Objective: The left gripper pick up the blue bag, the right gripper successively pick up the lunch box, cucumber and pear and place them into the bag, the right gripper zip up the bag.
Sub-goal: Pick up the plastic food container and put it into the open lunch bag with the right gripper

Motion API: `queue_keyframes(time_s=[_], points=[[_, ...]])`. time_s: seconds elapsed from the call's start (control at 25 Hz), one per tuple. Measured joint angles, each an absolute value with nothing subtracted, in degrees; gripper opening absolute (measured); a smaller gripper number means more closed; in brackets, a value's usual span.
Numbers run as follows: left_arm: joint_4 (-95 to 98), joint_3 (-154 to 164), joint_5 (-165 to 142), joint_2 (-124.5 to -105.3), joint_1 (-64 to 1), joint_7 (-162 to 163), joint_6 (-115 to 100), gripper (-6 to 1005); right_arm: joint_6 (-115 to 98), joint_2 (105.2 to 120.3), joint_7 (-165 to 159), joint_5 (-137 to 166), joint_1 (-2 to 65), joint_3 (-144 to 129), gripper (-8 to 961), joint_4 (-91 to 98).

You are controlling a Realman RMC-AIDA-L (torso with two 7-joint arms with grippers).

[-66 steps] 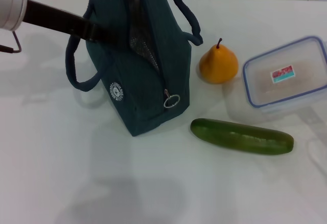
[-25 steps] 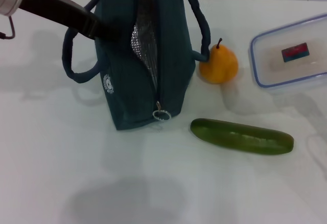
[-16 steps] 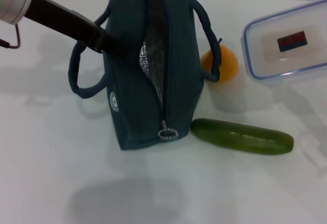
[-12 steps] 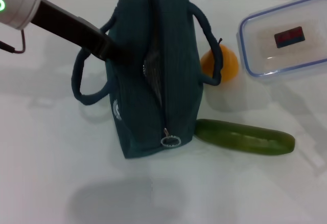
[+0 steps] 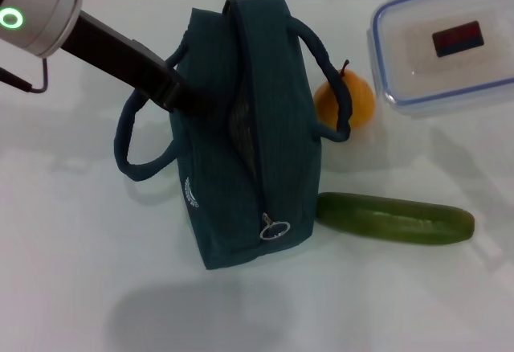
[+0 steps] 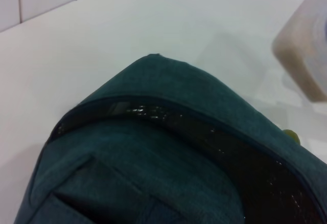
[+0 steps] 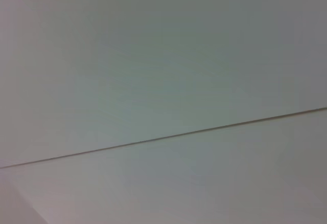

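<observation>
The blue bag stands on the white table, its zipper open and the ring pull at the near end. My left gripper grips the bag's left top edge; its fingers are hidden in the fabric. The left wrist view shows the bag's open mouth and dark lining. The lunch box hangs in the air at the upper right, above table level, and also shows in the left wrist view. My right gripper is out of view. The pear sits behind the bag's right handle. The cucumber lies to the bag's right.
The white table runs on to the left and in front of the bag. A thin dark cable lies at the far left. The right wrist view shows only a pale surface with one seam line.
The bag has shifted right and toward me with my left arm, turning so its opening narrows. The lunch box has risen off the table and moved left, closer to the bag.
</observation>
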State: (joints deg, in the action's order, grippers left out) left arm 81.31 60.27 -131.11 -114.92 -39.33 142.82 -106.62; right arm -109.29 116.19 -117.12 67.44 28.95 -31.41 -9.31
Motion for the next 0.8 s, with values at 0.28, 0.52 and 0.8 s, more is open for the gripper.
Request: queue_keyframes(time_s=[0.28,0.52,0.8], points=[[81.57,60.61,-131.14,-115.04,-39.70,142.82,-106.61,42,-111.12,116.19,-117.34,67.60,30.98,-30.42,95,-9.86],[81.74,60.77,-131.15,-115.47,-40.47,142.62,-106.61,42,-111.65,116.19,-117.18,68.02,34.75,-28.87,95,-11.33],[81.80,62.22,-131.14,-115.82,-41.44,142.41,-106.61,42,-108.93,116.19,-117.01,68.21,42.09,-28.26,95,-11.98]])
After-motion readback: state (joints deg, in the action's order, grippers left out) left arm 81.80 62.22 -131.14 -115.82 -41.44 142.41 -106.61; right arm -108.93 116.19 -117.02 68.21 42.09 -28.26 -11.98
